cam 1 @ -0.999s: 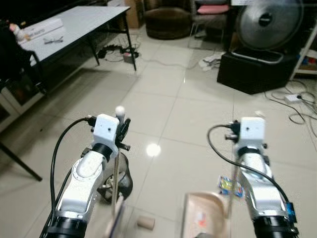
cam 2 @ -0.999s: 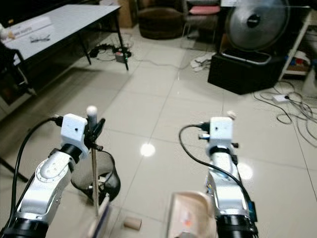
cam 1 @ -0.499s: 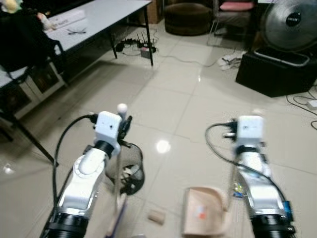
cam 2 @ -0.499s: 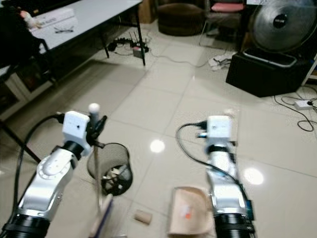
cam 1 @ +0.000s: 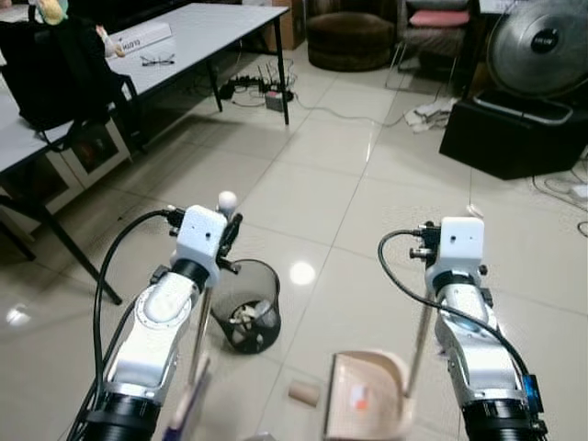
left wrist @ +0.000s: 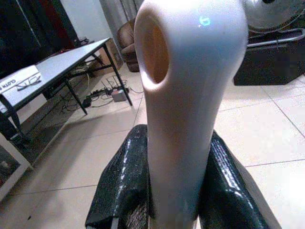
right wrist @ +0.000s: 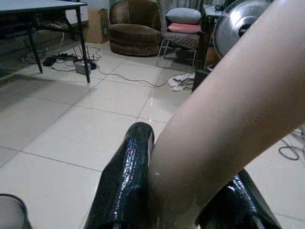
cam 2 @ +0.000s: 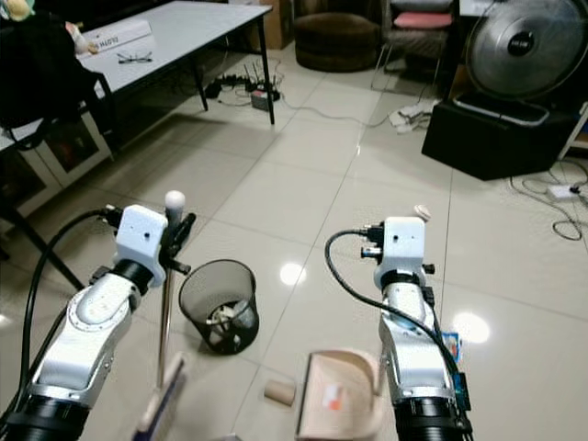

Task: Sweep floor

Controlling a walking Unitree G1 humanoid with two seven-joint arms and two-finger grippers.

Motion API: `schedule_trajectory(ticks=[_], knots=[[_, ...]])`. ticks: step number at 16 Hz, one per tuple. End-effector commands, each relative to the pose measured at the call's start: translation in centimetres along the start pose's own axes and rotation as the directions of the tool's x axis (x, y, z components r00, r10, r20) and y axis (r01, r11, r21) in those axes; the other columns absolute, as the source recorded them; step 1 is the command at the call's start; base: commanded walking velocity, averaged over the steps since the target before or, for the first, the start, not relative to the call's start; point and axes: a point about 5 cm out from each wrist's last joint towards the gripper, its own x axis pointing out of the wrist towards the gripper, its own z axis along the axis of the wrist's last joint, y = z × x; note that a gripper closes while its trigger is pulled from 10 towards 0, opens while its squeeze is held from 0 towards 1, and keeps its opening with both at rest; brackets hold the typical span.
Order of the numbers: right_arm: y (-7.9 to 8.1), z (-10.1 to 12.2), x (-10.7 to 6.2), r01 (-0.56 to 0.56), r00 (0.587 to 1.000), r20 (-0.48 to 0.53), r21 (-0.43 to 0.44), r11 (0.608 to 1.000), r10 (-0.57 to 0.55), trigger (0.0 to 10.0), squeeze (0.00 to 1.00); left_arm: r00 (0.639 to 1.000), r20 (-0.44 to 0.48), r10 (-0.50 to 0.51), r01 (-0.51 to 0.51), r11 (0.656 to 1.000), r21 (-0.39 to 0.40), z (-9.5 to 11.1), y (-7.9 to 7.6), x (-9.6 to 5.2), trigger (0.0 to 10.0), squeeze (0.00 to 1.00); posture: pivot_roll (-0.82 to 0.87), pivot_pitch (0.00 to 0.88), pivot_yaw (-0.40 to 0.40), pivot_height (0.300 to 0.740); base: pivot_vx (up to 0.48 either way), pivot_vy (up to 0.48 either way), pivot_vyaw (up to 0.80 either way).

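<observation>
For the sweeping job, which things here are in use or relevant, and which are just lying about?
In the job:
- broom, held in the left claw
- dustpan, its handle in the right claw
- cardboard tube on the floor
- wire bin

Lying about:
- fan
- black box
- table
- glasses
- power strip

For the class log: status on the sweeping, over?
Left gripper shut on broom. Right gripper shut on dustpan. Cardboard roll on floor between them. Bin stands close by.
</observation>
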Motion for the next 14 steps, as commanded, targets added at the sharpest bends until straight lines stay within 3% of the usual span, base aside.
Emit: schedule_trajectory(ticks=[1,6,10,14], knots=[[-0.59,0.93,0.25,0.021,0.999,0.042,-0.004,1.000,-0.021,10.0,0.00,1.000,0.023,0.007,-0.006,0.999,-0.032,0.66,-0.02,0.54,10.0,0.00,-0.02,0.019,0.119,0.740,0.000,0.000,0.00],[-0.68,0.99,0.27,0.016,0.999,0.046,-0.002,1.000,-0.016,10.0,0.00,0.999,0.028,0.024,-0.024,0.999,-0.021,0.70,0.04,0.69,10.0,0.00,-0.02,0.022,0.118,0.740,0.000,0.000,0.00],[-0.66,1.25,0.38,-0.005,0.998,0.059,-0.029,1.000,0.007,10.0,0.00,0.997,0.045,0.060,-0.057,0.996,-0.067,0.79,0.07,0.87,10.0,0.00,-0.02,0.025,0.111,0.740,0.000,0.000,0.00],[-0.55,1.59,0.62,-0.013,0.997,0.069,-0.053,0.998,0.017,10.0,0.00,0.996,0.038,0.079,-0.075,0.993,-0.089,0.49,-0.04,0.87,10.0,0.00,-0.02,0.029,0.094,0.740,0.307,0.000,0.27]])
